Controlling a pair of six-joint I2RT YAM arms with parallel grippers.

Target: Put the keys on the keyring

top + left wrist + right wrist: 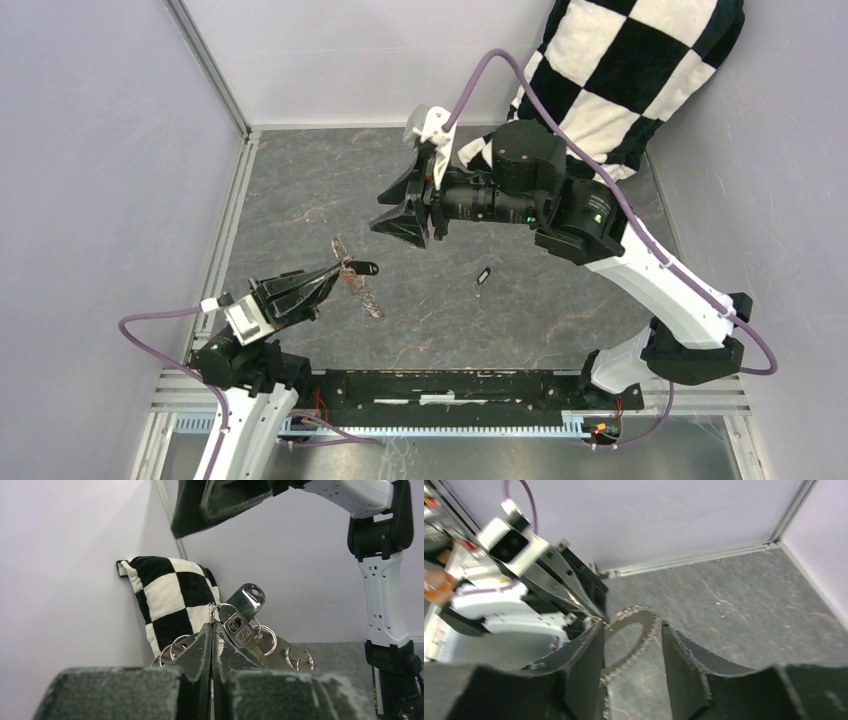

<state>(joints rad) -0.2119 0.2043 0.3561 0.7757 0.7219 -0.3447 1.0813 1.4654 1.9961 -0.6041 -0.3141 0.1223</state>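
Nearest the bases, the left gripper is clenched on the ring, its fingers pressed together over the ring's near-left rim. The ring stands on edge and tilted, so from above it shows as a thin slanted band. Whether its low end touches the table cannot be told. In the left wrist view, small split rings and brownish-silver keys fan out past the fingertips.

A black-headed key lies against the ring's right side, just beyond the left fingertips; whether it is threaded on cannot be told. The loose key lies flat on the table well to the right of the ring, apart from both grippers.

Beyond and above the ring, the right gripper points left, about level, fingers spread and holding nothing. In its wrist view the ring's toothed arc and hollow centre show through the gap, touching neither finger. Farthest from the ring, in the back right corner, a black-and-white checked cloth sits behind the right arm.
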